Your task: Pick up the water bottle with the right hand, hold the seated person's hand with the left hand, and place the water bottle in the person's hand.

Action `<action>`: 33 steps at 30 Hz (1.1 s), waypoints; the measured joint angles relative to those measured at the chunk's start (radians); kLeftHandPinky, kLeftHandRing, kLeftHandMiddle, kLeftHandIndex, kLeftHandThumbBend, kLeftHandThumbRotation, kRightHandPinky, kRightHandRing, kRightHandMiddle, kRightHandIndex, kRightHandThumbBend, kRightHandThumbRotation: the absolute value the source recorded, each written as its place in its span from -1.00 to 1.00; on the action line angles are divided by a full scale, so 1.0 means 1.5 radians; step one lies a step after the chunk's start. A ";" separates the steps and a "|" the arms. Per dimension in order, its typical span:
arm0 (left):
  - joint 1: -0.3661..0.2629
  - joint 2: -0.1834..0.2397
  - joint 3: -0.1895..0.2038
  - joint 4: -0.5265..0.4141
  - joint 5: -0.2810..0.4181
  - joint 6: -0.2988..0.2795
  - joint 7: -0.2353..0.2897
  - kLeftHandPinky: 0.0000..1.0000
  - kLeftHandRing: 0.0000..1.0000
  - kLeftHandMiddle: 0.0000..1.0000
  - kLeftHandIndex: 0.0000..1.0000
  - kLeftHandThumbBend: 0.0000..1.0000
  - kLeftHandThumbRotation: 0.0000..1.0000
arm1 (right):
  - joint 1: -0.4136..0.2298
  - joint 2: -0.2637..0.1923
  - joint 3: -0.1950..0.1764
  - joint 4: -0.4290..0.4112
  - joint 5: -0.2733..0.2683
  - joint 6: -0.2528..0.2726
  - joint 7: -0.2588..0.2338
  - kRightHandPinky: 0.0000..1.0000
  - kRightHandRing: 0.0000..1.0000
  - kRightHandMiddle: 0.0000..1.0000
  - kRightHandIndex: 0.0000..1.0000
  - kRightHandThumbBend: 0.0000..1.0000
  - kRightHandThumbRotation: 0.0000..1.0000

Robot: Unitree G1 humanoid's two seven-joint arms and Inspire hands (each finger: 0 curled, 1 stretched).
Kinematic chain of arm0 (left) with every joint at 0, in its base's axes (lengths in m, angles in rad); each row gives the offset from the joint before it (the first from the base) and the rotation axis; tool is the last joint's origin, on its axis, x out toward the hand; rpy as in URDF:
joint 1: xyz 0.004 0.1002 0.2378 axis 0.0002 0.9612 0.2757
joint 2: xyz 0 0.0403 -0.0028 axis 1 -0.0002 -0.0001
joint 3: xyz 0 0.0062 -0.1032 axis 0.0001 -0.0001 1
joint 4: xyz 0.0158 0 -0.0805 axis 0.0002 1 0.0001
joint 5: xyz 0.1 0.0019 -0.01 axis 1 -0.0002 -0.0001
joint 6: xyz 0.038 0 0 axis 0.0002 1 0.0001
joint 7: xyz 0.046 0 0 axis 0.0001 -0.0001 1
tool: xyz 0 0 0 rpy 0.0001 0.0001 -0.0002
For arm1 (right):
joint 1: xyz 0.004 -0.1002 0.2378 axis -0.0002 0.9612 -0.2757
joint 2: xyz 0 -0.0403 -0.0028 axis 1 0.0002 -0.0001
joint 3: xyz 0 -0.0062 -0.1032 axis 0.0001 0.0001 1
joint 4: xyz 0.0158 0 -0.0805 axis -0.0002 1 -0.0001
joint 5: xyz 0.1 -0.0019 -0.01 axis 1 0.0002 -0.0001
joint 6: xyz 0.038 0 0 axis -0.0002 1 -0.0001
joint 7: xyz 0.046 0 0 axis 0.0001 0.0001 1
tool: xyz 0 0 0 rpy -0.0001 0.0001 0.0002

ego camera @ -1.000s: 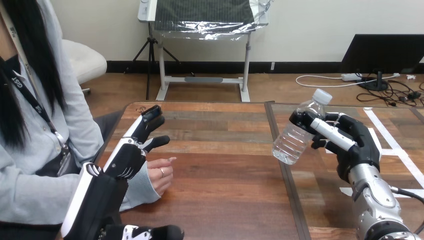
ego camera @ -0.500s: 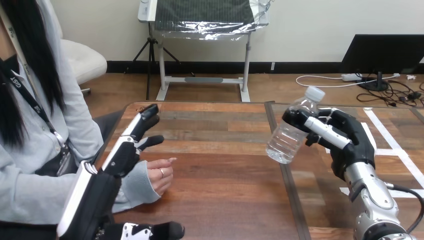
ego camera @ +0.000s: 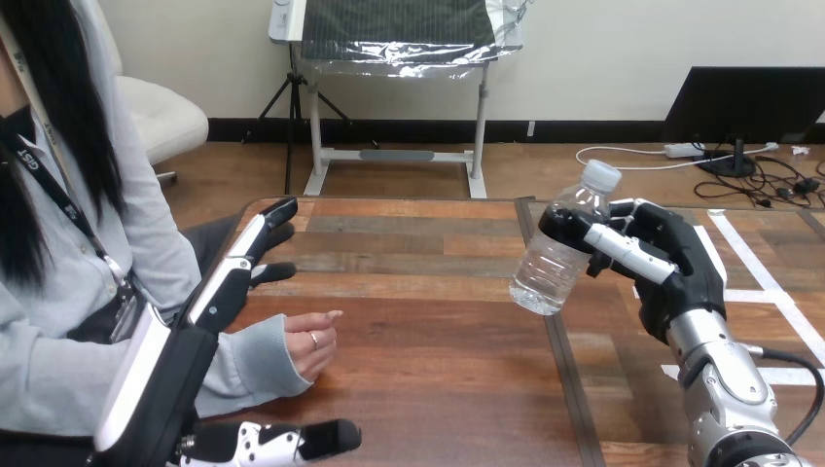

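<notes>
My right hand (ego camera: 673,265) is shut on a clear plastic water bottle (ego camera: 550,261) with a white cap. It holds the bottle tilted in the air over the seam between the two tabletops, cap up and to the right. The person's hand (ego camera: 313,342) rests on the wooden table (ego camera: 428,341) at the left, fingers loosely curled. My left hand (ego camera: 230,282) reaches up along the table's left edge, just left of and above the person's sleeve and hand. Its fingers are straight and open, and it holds nothing.
A second tabletop (ego camera: 623,389) adjoins at the right, marked with white tape strips (ego camera: 769,292). The person sits at the table's left side, with their forearm lying along the near left corner under my left arm.
My right hand has carried the bottle leftward and slightly up. My left hand has shifted left and its fingers have straightened, moving off from above the person's hand. The person's hand has stayed still.
</notes>
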 measured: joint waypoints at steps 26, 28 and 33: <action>0.035 0.031 0.105 -0.139 0.283 0.161 0.082 0.64 0.78 0.88 0.86 1.00 -0.13 | 0.001 0.003 0.027 -0.021 0.002 -0.047 0.062 -0.67 -0.60 -0.40 -0.34 0.30 -1.00; 0.034 0.041 0.109 -0.142 0.295 0.174 0.084 0.64 0.77 0.85 0.84 1.00 -0.16 | 0.001 0.005 0.030 -0.023 0.002 -0.053 0.065 -0.68 -0.60 -0.40 -0.34 0.30 -1.00; 0.030 0.068 0.118 -0.144 0.322 0.201 0.088 0.62 0.74 0.80 0.79 1.00 -0.30 | 0.001 0.010 0.032 -0.031 0.008 -0.061 0.079 -0.69 -0.61 -0.40 -0.35 0.30 -1.00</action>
